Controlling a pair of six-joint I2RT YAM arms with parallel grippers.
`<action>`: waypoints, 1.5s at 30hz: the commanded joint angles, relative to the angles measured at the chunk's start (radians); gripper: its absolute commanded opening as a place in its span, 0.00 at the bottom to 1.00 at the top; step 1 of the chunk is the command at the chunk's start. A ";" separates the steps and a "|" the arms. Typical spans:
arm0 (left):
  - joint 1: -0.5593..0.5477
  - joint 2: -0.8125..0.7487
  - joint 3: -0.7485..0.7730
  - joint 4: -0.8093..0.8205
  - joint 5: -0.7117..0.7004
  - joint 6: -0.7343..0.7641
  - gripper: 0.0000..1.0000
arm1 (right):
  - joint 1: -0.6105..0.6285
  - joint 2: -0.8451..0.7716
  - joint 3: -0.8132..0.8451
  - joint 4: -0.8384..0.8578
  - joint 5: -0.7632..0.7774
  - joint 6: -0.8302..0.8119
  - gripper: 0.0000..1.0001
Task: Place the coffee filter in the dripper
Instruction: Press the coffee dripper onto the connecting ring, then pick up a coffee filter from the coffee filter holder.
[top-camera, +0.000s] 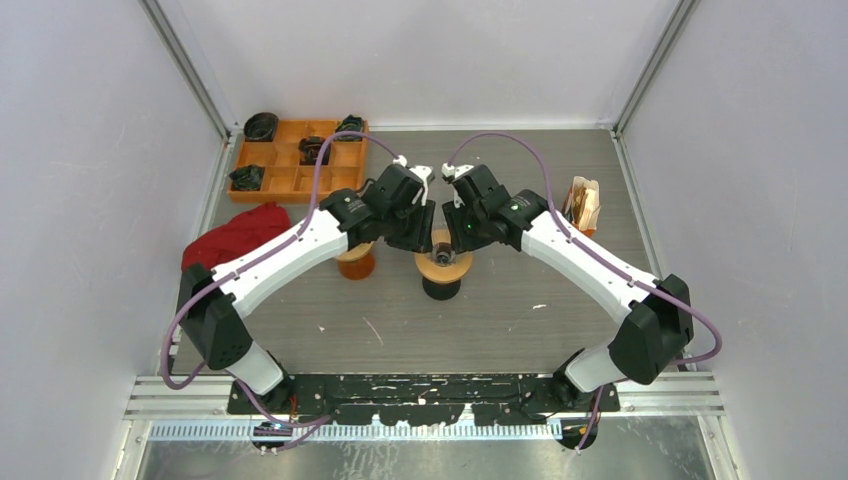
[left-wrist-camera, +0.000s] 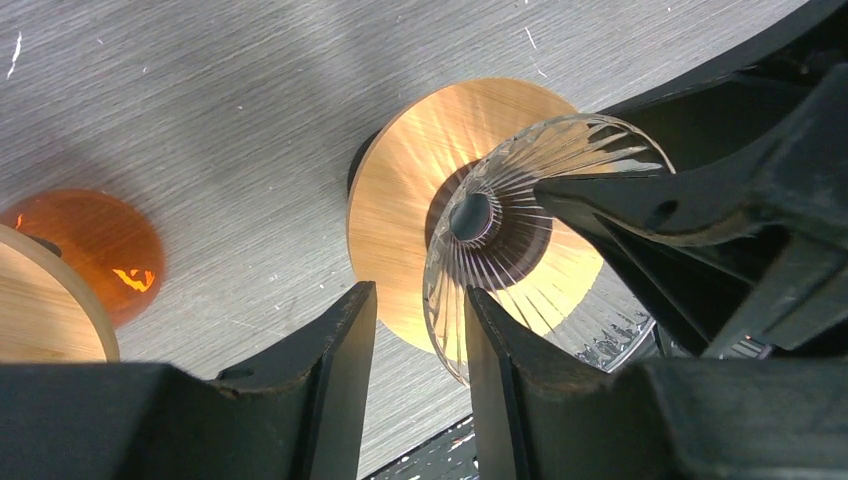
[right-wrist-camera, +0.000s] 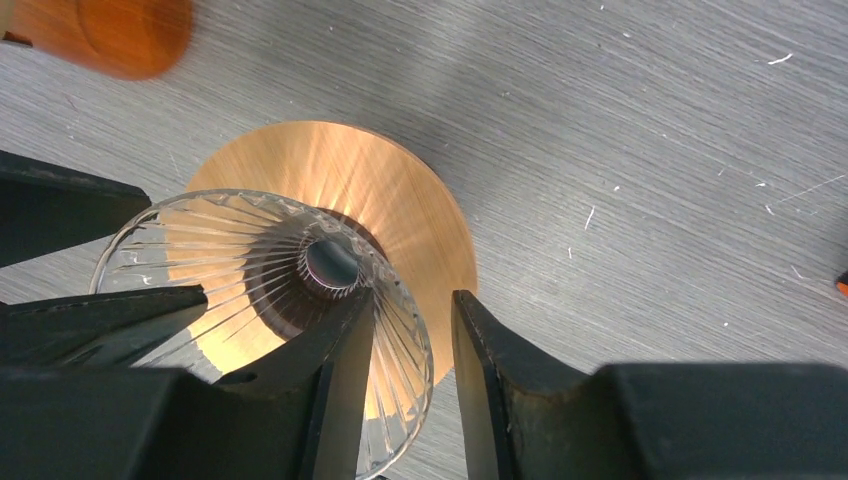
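The left gripper (left-wrist-camera: 418, 292) and the right gripper (right-wrist-camera: 412, 297) each stand part-open astride the glass rim of the empty dripper (top-camera: 441, 262) at frame centre, clamping nothing. The coffee filter (top-camera: 583, 203), seemingly the paper stack at the right, lies nearer the right gripper.

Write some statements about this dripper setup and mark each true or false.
The dripper holds no paper filter. True.
The left end effector has open jaws straddling the dripper's glass rim. True.
The right end effector hangs far from the dripper. False: it straddles the rim too.
The red cloth lies right of the dripper. False: it lies left.
The orange tray sits beside the arm bases. False: it is at the far left corner.
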 joint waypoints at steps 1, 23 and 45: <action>0.002 -0.047 0.045 -0.029 0.001 0.019 0.41 | -0.006 -0.002 0.090 -0.035 0.013 -0.029 0.41; 0.045 -0.238 0.065 -0.054 -0.071 0.086 0.82 | -0.067 -0.114 0.170 -0.068 0.201 -0.064 0.56; 0.161 -0.546 -0.080 -0.030 -0.240 0.299 0.99 | -0.549 -0.193 -0.017 0.114 0.383 -0.011 0.60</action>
